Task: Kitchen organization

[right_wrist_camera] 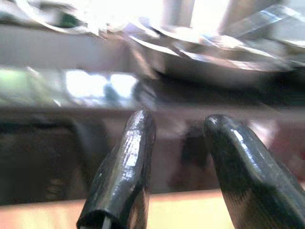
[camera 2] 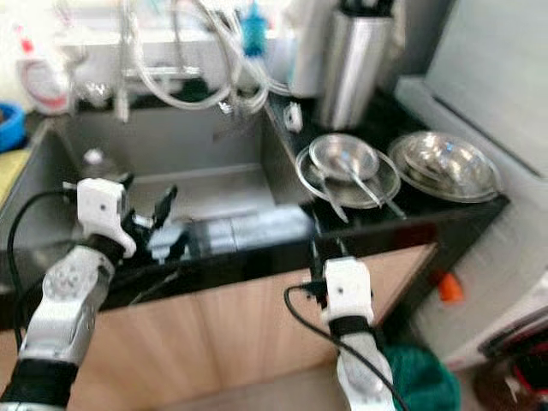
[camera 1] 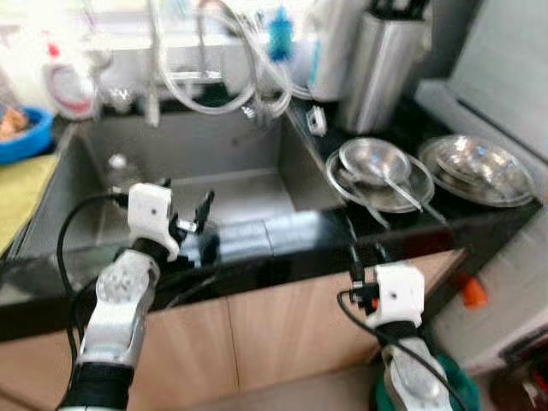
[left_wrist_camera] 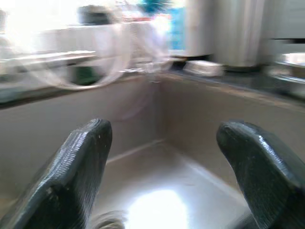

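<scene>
Sink [camera 1: 94, 171]: steel basin set into a black counter [camera 1: 282, 248], a small round object near its far left corner, too blurred to name.
Hoses [camera 1: 223, 60]: clear tubing looped over the tap area at the back rim, hanging toward the basin.
Steel dishes [camera 1: 381, 175]: shallow plate with a smaller bowl and utensils laid across it, on the counter just right of the sink.
Second stack [camera 1: 475, 167]: steel plates beside the first, near the counter's right edge.
Canister [camera 1: 381, 68]: tall steel cylinder standing behind the dishes.
Blue bowl [camera 1: 26, 133]: on the counter left of the sink, apart from everything else.
Left gripper [camera 1: 190, 221]: over the sink's front rim, fingers spread apart, nothing between them; its wrist view looks down into the basin corner.
Right gripper [camera 1: 360, 261]: low against the counter's front edge, below the steel dishes, fingers parted with an empty gap.
Stage, as judged: approach only; no dish is held.
Risk, right side: rising straight from here, the fingers would likely catch the counter lip or knock the overhanging utensils off the plate.
Risk, left side: reaching deeper could snag the hanging hoses.
Risk, dishes: thin, slick steel, probably prone to sliding or clattering if nudged from the side.
</scene>
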`<state>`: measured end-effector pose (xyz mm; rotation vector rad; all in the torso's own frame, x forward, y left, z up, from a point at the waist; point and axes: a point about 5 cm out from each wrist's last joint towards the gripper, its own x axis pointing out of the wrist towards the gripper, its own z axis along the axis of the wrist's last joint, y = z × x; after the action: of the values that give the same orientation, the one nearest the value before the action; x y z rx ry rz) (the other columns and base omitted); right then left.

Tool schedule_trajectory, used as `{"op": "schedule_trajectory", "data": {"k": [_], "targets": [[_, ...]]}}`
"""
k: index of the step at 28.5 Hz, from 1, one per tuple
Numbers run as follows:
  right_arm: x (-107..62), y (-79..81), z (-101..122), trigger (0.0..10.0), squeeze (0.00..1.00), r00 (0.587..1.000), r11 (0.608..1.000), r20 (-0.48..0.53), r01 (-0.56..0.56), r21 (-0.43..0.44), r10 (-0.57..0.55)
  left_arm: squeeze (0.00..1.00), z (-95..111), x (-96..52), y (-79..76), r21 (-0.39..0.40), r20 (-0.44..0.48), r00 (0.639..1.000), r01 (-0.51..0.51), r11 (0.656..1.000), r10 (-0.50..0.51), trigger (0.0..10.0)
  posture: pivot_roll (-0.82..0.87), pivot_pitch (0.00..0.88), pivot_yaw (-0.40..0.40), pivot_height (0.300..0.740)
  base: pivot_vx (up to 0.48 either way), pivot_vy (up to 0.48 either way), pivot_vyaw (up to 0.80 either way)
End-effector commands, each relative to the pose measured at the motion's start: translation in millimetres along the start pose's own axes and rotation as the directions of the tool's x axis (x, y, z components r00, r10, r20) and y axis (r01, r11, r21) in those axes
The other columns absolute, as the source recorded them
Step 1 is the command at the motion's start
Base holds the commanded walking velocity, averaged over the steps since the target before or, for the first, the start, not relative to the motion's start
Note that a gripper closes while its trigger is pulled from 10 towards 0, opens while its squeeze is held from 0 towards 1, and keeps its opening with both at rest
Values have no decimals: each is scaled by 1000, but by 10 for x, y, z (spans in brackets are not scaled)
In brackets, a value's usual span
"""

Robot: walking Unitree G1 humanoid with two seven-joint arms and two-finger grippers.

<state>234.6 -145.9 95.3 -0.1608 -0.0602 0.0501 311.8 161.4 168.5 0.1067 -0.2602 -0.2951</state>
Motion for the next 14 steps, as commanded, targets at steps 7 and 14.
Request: {"op": "schedule_trajectory", "data": {"k": [7,14], "targets": [[2,-9,35,10000,0,1000,1000,18,12,7,-12,0,74,23,14,22,24,1000,13,1000,-14,10000,42,0,-11,740,0,0,0],[-9,-19,33,10000,0,1000,1000,20,15,4,-15,0,99,34,-16,20,35,999,19,1000,-20,10000,43,0,-11,740,0,0,0]]}}
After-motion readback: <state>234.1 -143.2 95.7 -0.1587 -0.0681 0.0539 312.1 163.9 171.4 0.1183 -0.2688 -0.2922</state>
